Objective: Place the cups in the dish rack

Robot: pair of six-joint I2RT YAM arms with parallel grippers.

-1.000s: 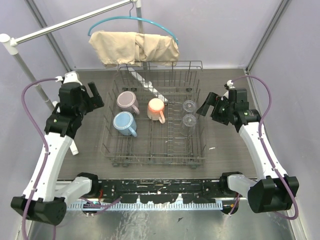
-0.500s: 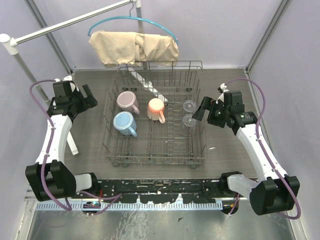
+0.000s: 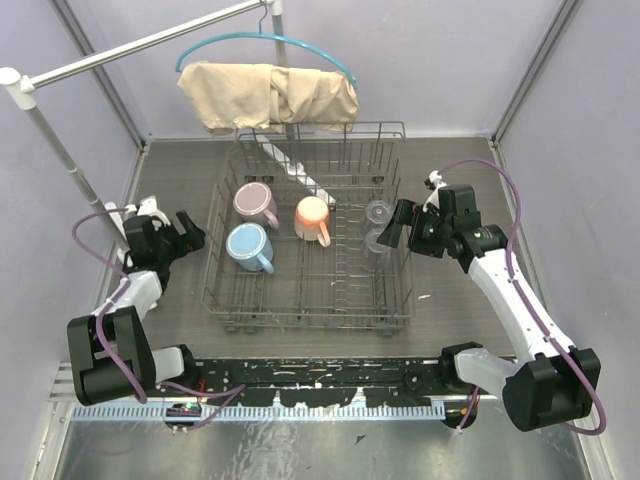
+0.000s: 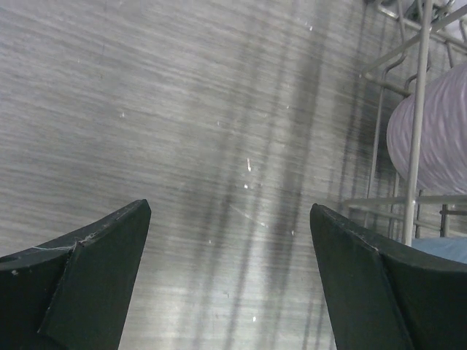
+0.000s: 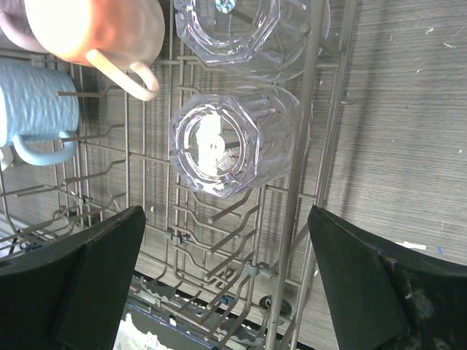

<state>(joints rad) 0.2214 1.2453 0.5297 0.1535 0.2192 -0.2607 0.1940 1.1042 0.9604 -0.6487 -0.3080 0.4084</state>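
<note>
Cups (image 3: pixel 313 218) sit in the dish rack (image 3: pixel 310 300) between the open, empty left pincer (image 3: pixel 189 229) and right pincer (image 3: pixel 393 224); only the right wrist view shows tumbler (image 5: pixel 226 146) facets.

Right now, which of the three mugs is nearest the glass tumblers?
The peach-orange mug, mid-rack, just left of the two tumblers. The mauve-pink mug and the light blue mug sit further left in the dish rack.

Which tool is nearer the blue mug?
Left. The left tool is just outside the rack, beside the blue mug; the right tool is at the rack's opposite side.
</note>
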